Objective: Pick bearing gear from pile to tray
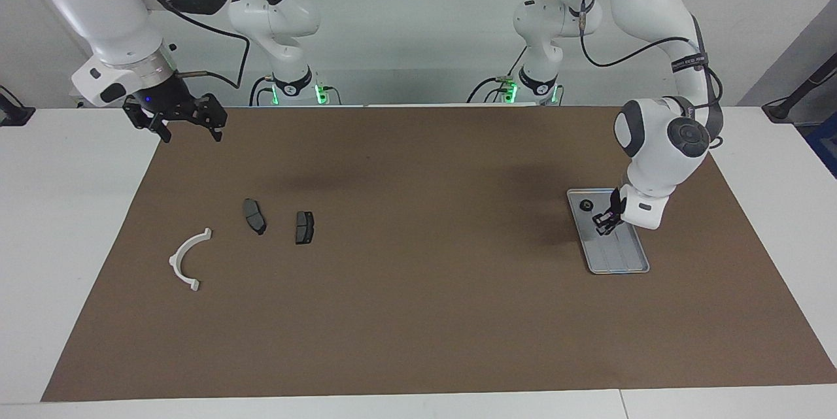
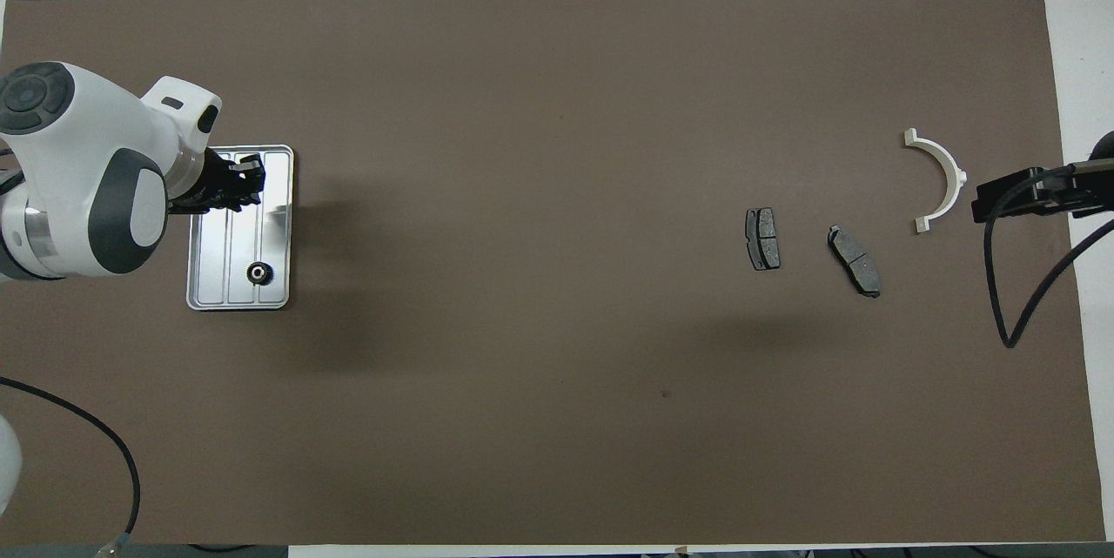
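Now hovering over tray (image 1: pixel 637 267): left fingers (image 1: pixel 605 221) pressed together, possibly pinching a gear; right fingers (image 1: pixel 189 126) spread, waiting.

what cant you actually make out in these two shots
- Left end effector over the tray: whether its shut fingertips hold anything; too small in the facing view, the wrist covers it overhead.
- Bearing gear in the tray: teeth too small to read.
- Right end effector: cut off by the overhead view's edge.
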Tool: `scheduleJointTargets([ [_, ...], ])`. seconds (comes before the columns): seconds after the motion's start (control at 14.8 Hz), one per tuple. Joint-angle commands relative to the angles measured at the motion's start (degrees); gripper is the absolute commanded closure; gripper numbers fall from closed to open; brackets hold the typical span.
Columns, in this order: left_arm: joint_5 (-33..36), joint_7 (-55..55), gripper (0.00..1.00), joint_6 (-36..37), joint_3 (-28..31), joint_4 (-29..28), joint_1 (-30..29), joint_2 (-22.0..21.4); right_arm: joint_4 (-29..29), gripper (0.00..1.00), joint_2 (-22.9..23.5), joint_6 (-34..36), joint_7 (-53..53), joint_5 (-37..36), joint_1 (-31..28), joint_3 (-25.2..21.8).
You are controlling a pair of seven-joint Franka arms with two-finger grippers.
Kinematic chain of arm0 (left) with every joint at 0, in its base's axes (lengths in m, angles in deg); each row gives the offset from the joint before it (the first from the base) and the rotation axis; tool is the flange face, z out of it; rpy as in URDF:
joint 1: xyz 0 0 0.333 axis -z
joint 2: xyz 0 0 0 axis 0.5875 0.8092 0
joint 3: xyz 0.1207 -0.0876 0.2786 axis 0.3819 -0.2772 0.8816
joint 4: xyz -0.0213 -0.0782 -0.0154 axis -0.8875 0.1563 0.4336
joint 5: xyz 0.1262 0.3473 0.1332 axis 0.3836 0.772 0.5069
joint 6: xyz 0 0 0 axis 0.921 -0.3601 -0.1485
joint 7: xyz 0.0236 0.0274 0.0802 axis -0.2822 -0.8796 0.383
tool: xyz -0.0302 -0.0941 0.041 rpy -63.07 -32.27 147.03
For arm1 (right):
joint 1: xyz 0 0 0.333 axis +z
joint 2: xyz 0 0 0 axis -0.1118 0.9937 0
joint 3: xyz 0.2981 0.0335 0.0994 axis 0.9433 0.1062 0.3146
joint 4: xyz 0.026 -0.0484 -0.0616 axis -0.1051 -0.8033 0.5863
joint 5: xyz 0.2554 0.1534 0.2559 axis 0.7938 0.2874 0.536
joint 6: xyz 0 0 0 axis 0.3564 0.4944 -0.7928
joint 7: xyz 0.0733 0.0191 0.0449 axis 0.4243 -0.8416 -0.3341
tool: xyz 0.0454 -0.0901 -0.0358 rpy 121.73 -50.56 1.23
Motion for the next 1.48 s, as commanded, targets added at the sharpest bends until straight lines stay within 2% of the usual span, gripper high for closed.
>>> scheduleJointTargets([
  [0.0,1.1,0.56,0.94,-3.59,-0.51,-2.29,-1.96,-0.48,-1.31,0.0,-1.15,-0.59,-0.67,0.75,-0.63,0.25],
  [0.47,1.19,0.56,0.92,-6.23,-0.51,-3.09,-3.46,1.45,-1.31,0.0,-1.15,-0.59,-0.49,0.75,-0.45,0.25],
  [0.88,1.19,0.38,0.87,-9.31,-0.51,-4.84,-3.47,2.16,-1.31,0.0,-1.24,-0.59,-0.67,0.48,-0.45,0.25],
  [1.01,1.19,0.47,0.68,-9.92,-0.51,-5.72,-3.55,2.07,-1.31,0.0,-1.15,-0.59,-0.5,0.48,-0.37,0.25],
  [1.08,1.19,0.47,0.5,-10.1,-0.51,-5.9,-3.47,1.98,-1.4,0.0,-1.15,-0.59,-0.41,0.48,-0.28,0.25],
  [1.15,1.19,0.47,0.21,-10.01,-0.42,-5.9,-3.47,1.98,-1.4,0.0,-1.15,-0.59,-0.41,0.48,-0.28,0.25],
  [1.21,1.19,0.47,0.08,-9.75,-0.42,-5.73,-3.55,1.98,-1.4,0.0,-1.15,-0.59,-0.32,0.48,-0.28,0.25],
  [1.28,1.28,0.47,0.0,-9.14,-0.42,-5.29,-3.38,1.98,-1.48,0.0,-1.15,-0.59,-0.41,0.48,-0.28,0.25],
  [1.41,2.58,0.56,0.0,-5.64,-0.34,-3.36,-3.38,1.9,-1.66,0.0,-1.15,-0.68,-0.32,0.48,-0.28,0.25],
])
